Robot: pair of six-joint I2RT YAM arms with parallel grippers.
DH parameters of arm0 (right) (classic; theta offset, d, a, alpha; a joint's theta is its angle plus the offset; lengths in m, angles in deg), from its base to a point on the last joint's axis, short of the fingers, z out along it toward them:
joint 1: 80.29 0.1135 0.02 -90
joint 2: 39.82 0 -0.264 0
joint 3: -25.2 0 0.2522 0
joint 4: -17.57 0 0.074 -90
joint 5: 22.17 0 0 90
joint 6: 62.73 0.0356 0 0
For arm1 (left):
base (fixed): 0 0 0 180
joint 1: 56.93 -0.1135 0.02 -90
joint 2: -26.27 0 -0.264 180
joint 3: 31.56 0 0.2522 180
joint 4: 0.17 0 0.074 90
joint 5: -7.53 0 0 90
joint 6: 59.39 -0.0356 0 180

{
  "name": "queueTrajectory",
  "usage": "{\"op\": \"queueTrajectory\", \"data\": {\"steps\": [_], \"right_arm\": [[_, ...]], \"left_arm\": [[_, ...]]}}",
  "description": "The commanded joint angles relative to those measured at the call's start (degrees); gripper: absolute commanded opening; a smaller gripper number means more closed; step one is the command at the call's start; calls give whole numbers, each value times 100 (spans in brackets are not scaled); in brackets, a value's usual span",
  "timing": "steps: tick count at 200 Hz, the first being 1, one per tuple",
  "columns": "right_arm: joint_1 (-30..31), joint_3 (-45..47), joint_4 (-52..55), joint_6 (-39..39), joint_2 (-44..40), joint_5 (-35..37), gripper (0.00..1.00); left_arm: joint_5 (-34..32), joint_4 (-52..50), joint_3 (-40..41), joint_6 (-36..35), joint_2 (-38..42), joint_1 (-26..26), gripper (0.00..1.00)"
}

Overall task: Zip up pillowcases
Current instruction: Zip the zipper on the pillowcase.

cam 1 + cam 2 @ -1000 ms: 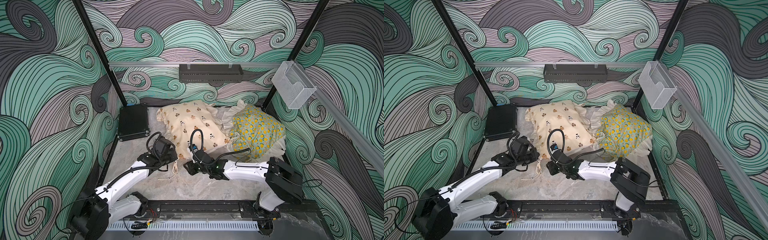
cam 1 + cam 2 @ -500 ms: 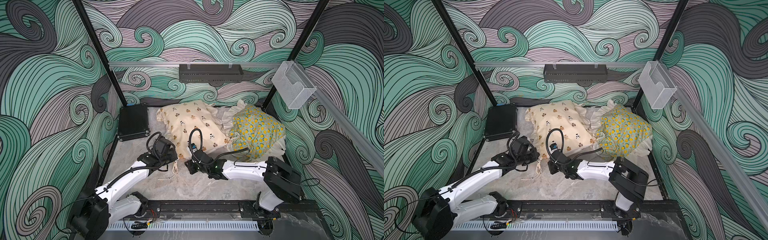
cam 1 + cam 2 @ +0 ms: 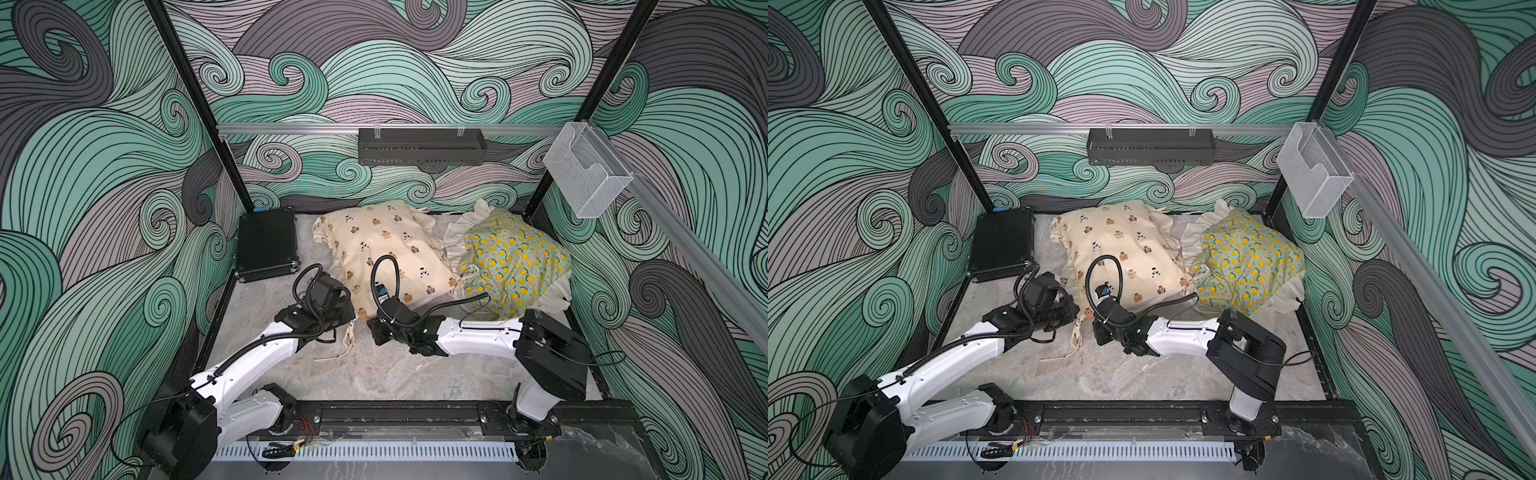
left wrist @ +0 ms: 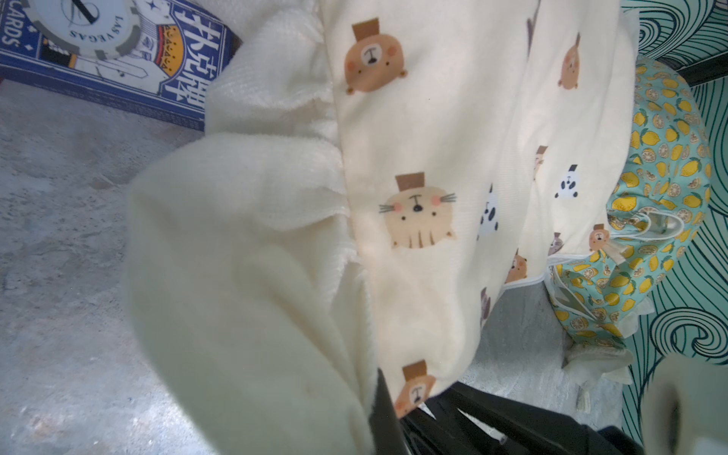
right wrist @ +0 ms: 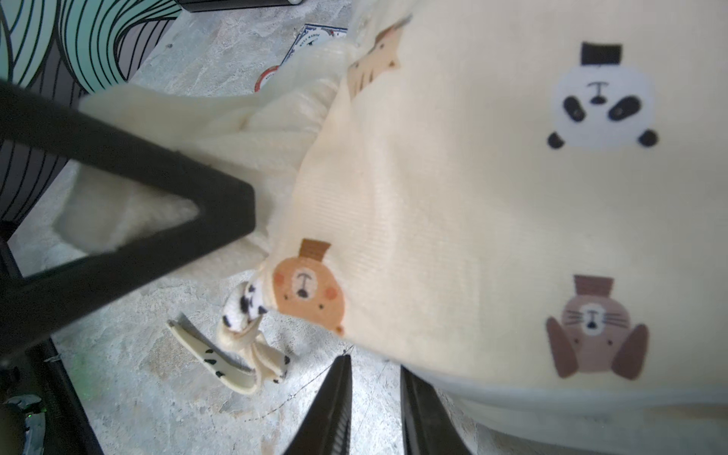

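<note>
The cream bear-print pillowcase [image 3: 386, 249] [image 3: 1121, 245] lies mid-table, with the mint lemon pillowcase [image 3: 515, 262] [image 3: 1250, 257] against its right side. My left gripper [image 3: 351, 309] [image 4: 394, 417] is shut on the bear case's near corner, and the cream ruffle [image 4: 244, 256] drapes over its jaws. My right gripper [image 3: 374, 328] [image 5: 374, 394] sits low at the same near edge. Its jaws stand a narrow gap apart with bare table between them, and the case's edge [image 5: 492, 386] lies over one finger. A knotted tie [image 5: 236, 354] [image 3: 348, 332] hangs from the corner. No zipper shows.
A black ribbed hard case [image 3: 266, 245] stands at the back left. A blue playing-card box [image 4: 110, 51] with a poker chip [image 4: 82, 23] on it lies beside the ruffle. A black rail [image 3: 419, 146] and a clear bin [image 3: 586, 174] hang on the walls.
My right gripper has slid slightly left along the bear case's near edge, and its jaws have narrowed. The left arm has not moved.
</note>
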Motion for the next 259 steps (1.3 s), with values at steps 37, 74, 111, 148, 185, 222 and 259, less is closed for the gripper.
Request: {"op": "queueTrajectory", "data": {"steps": [37,74,111,148,185,222,259], "right_arm": [[20,-249,214,-3,122,380,32],[19,-259,159,-21,143,384,28],[22,-250,183,-26,176,488,25],[23,-272,172,-82,184,466,19],[20,-295,163,-129,196,474,15],[21,-310,213,-176,156,476,10],[32,-294,282,-168,97,502,5]], "left_arm": [[85,-89,-71,-89,86,-57,0],[95,-86,-75,-97,108,-64,0],[146,-77,-93,-94,113,-66,0],[147,-81,-89,-89,121,-66,0],[182,-63,-111,-80,121,-68,0],[182,-55,-112,-66,122,-66,0],[156,-72,-111,-72,114,-77,0]]}}
